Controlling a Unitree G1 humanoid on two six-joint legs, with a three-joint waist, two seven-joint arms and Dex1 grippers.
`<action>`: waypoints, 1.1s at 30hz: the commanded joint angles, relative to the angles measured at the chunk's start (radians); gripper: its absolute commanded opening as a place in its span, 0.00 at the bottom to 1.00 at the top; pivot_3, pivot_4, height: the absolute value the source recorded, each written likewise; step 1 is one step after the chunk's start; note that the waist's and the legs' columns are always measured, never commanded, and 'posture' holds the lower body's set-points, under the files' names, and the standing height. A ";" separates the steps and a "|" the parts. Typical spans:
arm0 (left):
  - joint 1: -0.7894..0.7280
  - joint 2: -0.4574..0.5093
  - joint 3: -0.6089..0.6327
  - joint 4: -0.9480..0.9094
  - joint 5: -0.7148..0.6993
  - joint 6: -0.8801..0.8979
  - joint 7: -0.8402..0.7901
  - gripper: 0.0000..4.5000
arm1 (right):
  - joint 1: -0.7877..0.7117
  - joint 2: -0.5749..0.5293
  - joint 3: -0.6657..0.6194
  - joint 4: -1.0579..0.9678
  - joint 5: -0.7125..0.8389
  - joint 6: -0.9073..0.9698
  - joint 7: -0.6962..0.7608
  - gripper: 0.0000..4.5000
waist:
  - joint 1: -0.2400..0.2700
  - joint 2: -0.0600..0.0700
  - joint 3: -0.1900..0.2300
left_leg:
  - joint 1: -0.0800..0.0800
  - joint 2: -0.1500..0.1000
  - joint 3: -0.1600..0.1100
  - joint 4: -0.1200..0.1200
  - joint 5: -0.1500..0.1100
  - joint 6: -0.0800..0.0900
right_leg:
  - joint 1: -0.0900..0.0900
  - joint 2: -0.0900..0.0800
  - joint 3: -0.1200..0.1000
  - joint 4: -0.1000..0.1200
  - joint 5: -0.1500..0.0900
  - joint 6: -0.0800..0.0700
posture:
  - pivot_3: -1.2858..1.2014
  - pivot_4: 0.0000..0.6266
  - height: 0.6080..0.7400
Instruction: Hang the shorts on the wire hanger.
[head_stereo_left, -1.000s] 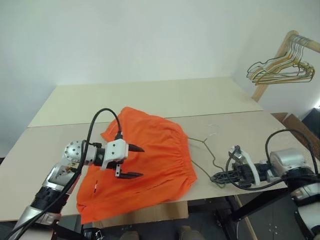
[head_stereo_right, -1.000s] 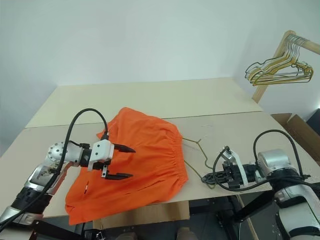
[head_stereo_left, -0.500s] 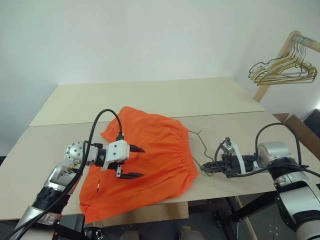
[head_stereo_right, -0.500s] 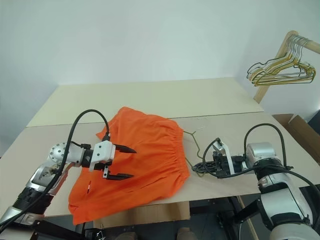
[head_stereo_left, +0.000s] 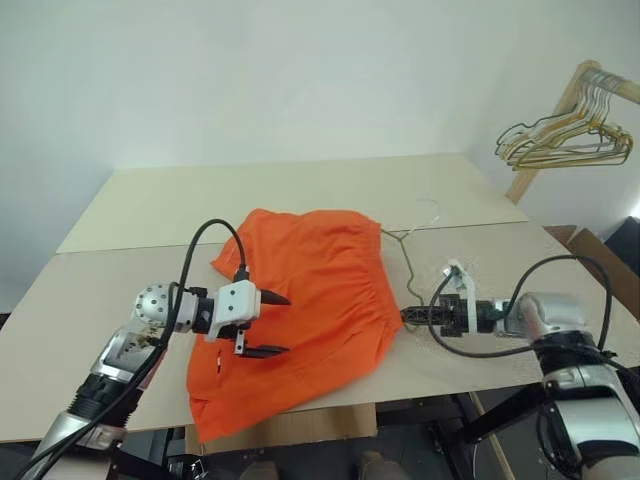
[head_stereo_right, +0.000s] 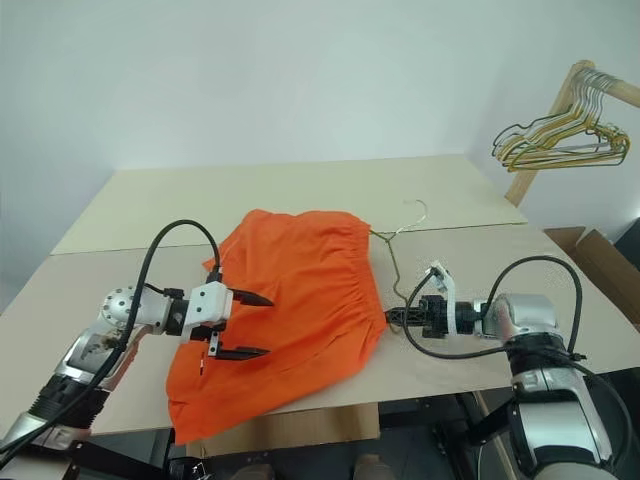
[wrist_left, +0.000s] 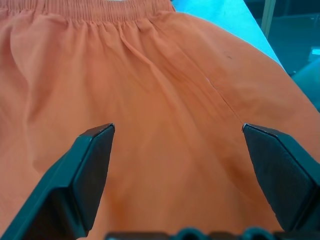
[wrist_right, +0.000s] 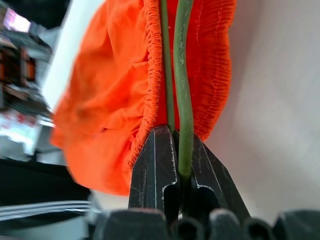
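Our left gripper (head_stereo_left: 268, 324) hovers with jaws wide over the shorts (head_stereo_left: 305, 300), which lie on the table (head_stereo_left: 120, 285). Our right gripper (head_stereo_left: 407, 316), jaws clamped on the hanger (head_stereo_left: 407, 262), has moved in from the table's edge to the waistband. The wire now seems to enter the waistband, so we judge threading has begun.

the shorts (head_stereo_left: 310, 300) are seen in plain bright orange, unpatterned. the wire hanger (head_stereo_left: 408, 262) is coloured a dull olive-grey. the bench (head_stereo_left: 300, 195) is shown in pale beige. black fingers (wrist_left: 92, 170) are seen on the left tool (head_stereo_left: 272, 325), fitted to a white body.
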 joint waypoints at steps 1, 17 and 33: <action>-0.118 -0.037 0.071 0.053 -0.019 -0.032 0.078 0.98 | -0.004 -0.033 -0.007 -0.123 -0.045 -0.133 -0.018 0.00 | 0.001 0.000 0.000 | 0.000 0.000 0.000 0.000 0.000 0.000 | 0.000 0.000 0.000 0.000 -0.001 0.001 | 0.51 0.00 1.00; -0.830 -0.082 0.119 0.984 0.038 -0.340 -0.225 0.98 | -0.108 -0.057 0.179 -0.116 -0.280 -0.482 0.100 0.00 | -0.026 0.000 0.000 | -0.010 -0.001 -0.001 0.005 -0.001 0.001 | -0.006 0.000 -0.001 -0.001 0.001 0.001 | 0.50 0.00 1.00; -1.003 -0.130 -0.205 1.231 0.131 -0.422 -0.347 0.98 | -0.148 0.024 0.240 -0.134 -0.381 -0.561 0.084 0.00 | -0.033 0.000 0.000 | -0.019 -0.001 -0.001 0.009 -0.001 0.001 | -0.017 0.000 0.000 0.005 0.001 0.001 | 0.49 0.00 1.00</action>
